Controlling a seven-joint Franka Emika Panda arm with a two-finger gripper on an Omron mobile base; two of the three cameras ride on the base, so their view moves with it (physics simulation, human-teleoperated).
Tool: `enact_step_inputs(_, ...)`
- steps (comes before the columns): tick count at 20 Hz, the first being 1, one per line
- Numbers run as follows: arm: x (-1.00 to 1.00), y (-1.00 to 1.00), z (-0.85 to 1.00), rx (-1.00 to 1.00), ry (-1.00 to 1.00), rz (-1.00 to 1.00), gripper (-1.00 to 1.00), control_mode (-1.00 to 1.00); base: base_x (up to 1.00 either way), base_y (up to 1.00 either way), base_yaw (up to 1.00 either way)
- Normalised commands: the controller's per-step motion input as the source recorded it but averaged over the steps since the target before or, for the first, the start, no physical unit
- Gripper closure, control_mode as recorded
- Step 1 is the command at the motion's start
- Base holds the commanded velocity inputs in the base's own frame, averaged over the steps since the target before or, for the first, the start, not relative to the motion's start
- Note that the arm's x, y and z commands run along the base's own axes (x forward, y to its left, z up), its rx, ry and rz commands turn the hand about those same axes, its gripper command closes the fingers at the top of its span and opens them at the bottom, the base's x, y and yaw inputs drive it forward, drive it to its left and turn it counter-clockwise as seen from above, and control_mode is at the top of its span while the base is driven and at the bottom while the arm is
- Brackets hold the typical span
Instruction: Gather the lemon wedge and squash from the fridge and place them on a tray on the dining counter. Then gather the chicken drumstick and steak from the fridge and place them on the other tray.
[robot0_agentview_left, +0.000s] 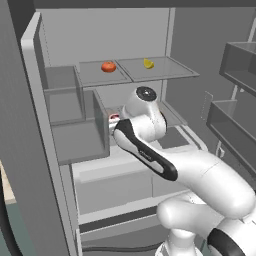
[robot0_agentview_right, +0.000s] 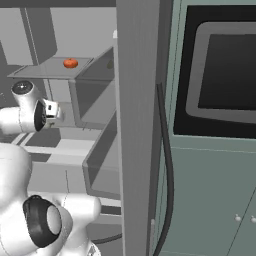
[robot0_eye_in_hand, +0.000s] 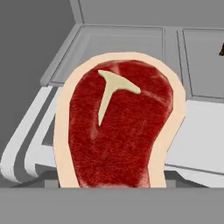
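The steak (robot0_eye_in_hand: 118, 127), dark red with a pale fat rim and a white T-shaped bone, stands upright right in front of the hand camera and hides the fingertips. My gripper (robot0_agentview_left: 113, 121) reaches into the open fridge at the lower shelf and is shut on the steak, a red sliver of which (robot0_agentview_left: 114, 118) shows at the hand. On the upper glass shelf (robot0_agentview_left: 165, 72) lie the orange-red squash (robot0_agentview_left: 108, 66) (robot0_agentview_right: 70, 63) at the left and the yellow lemon wedge (robot0_agentview_left: 148, 63) to its right. A dark brown thing (robot0_eye_in_hand: 222, 50), perhaps the chicken drumstick, peeks in at the right edge of the hand view.
The fridge door (robot0_agentview_right: 137, 125) stands open at my right, with door bins (robot0_agentview_left: 235, 125) along it. Grey bins (robot0_agentview_left: 75, 125) line the fridge's left side. A drawer front (robot0_agentview_left: 115, 187) sits below the lower shelf. Teal cabinets with an oven window (robot0_agentview_right: 220, 75) lie past the door.
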Motion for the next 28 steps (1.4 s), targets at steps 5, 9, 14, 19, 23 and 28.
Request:
enact_step_inputs(5, -0.95, -0.2, 0.06, 0.0, 0.04, 0.05, 1.0, -1.0, 0.0, 0.0, 0.0)
enact_step_inputs(9, -0.9, -0.29, 0.26, -0.01, 0.01, 0.01, 1.0, -1.0, 0.0, 0.0, 0.0)
enact_step_inputs(14, -0.83, -0.35, 0.4, -0.06, -0.03, 0.01, 1.0, -1.0, 0.0, 0.0, 0.0)
enact_step_inputs(19, -0.79, -0.44, 0.5, -0.11, -0.11, 0.0, 1.0, -1.0, 0.0, 0.0, 0.0)
enact_step_inputs(23, -0.82, -0.45, 0.32, -0.06, -0.09, 0.0, 1.0, -1.0, 0.0, 0.0, 0.0)
enact_step_inputs(28, -0.75, -0.34, 0.05, 0.01, -0.01, 0.0, 1.0, -1.0, 0.0, 0.0, 0.0)
